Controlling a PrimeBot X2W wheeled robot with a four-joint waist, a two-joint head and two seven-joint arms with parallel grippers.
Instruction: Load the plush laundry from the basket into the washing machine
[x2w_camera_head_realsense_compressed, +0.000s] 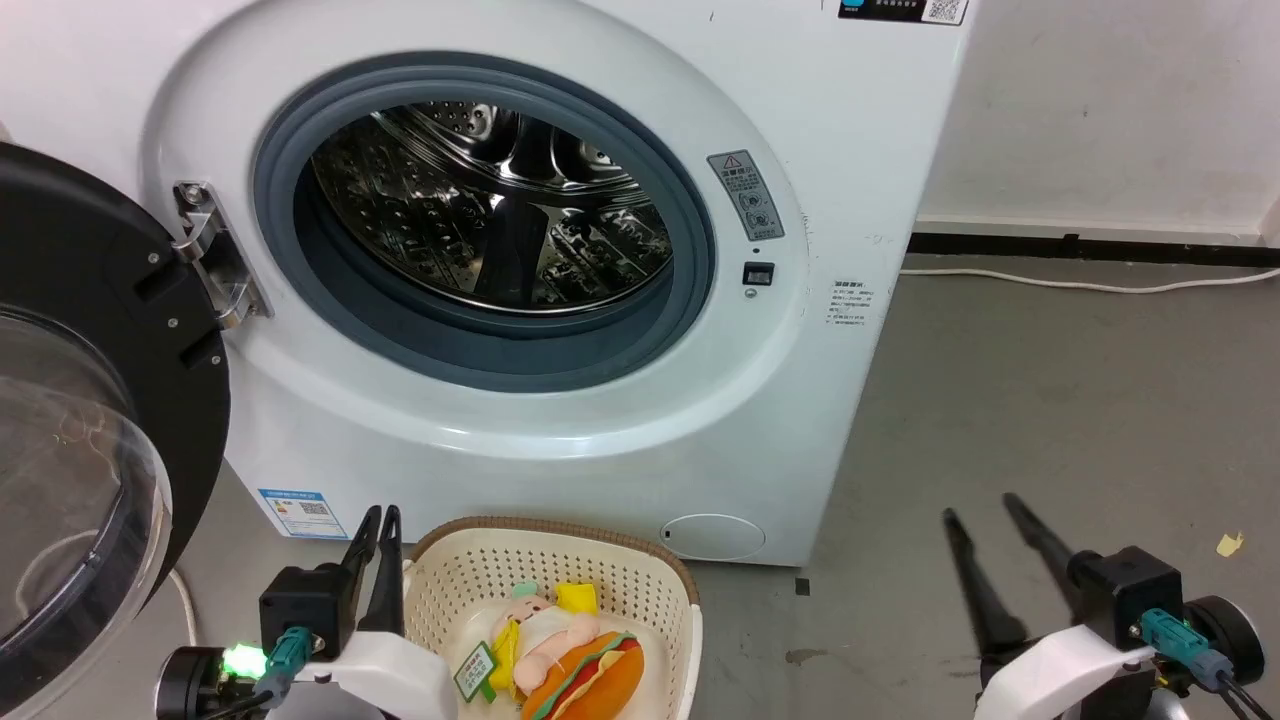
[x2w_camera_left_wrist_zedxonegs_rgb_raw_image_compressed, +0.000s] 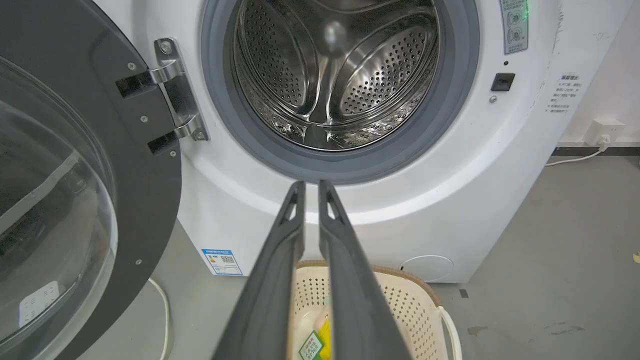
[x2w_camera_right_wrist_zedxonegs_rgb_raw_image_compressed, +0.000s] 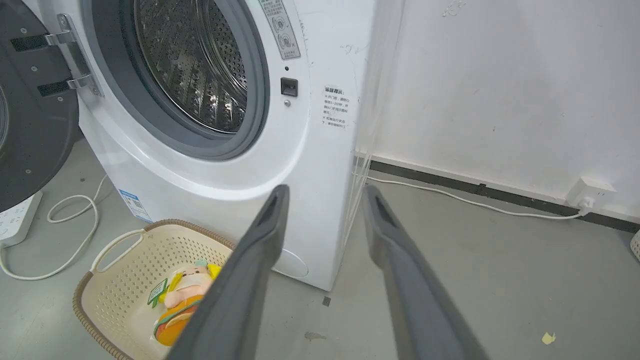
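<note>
Plush laundry (x2w_camera_head_realsense_compressed: 565, 655) lying untouched in the bottom of the basket (x2w_camera_head_realsense_compressed: 640, 580), basket on the floor just before the washing machine (x2w_camera_head_realsense_compressed: 600, 430), door (x2w_camera_head_realsense_compressed: 90, 400) open, drum (x2w_camera_head_realsense_compressed: 500, 220) bare. Left gripper (x2w_camera_head_realsense_compressed: 382, 512) by the basket's left rim, fingers almost together, holding nothing; right gripper (x2w_camera_head_realsense_compressed: 978, 507) well apart, fingers parted, empty. Judged barely begun: pick-up and loading both left.
</note>
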